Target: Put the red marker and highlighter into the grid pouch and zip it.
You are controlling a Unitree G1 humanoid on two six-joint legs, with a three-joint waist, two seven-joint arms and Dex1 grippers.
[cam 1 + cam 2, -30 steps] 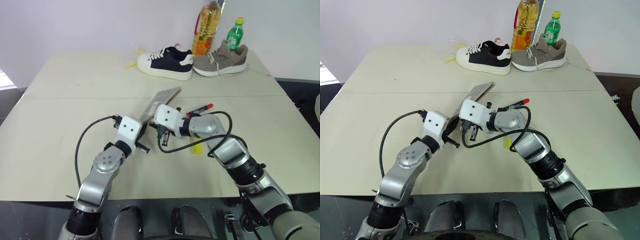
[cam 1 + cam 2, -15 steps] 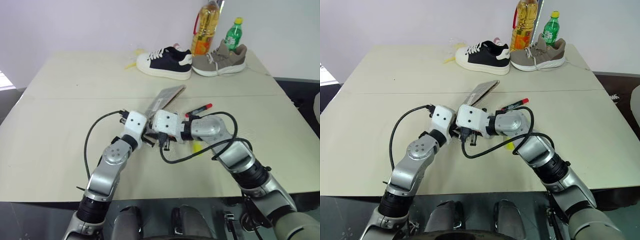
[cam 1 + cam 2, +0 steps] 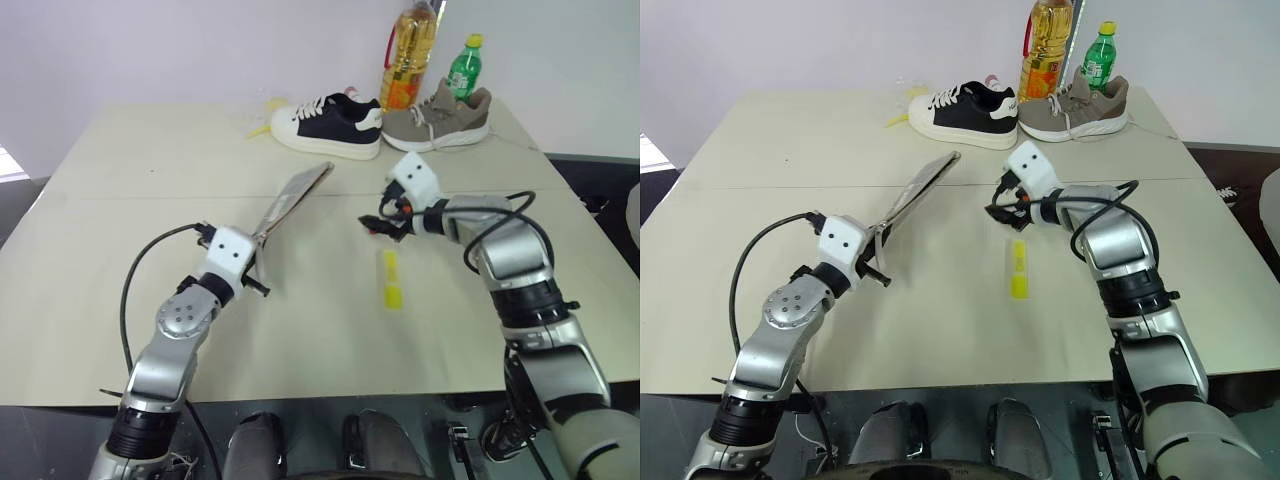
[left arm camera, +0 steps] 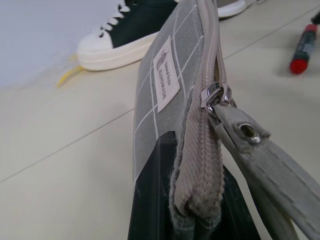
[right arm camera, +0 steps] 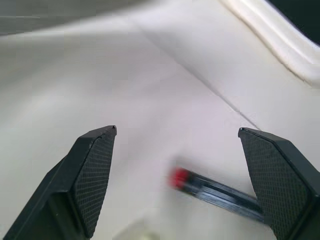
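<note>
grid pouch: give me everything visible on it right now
The grid pouch is flat grey fabric with a white grid, a small white label and a grey zipper whose metal slider carries a fabric pull tab. The left claw, shut, pinches one end, holding it edge-up and slanting off the table. The zipper looks partly open near the claw.

The right gripper (image 3: pixel 998 208) is off the grid pouch (image 3: pixel 290 203) now, swung away to the robot's right and hovering over the red marker (image 5: pixel 220 192), its fingers (image 5: pixel 92 170) spread wide where they were closed a second ago. The left gripper (image 3: pixel 255 262) carries the pouch alone, shifted left with it, the pouch tilting up off the surface (image 3: pixel 150 200). The highlighter (image 3: pixel 1019 269) lies uncovered, no arm across it.
</note>
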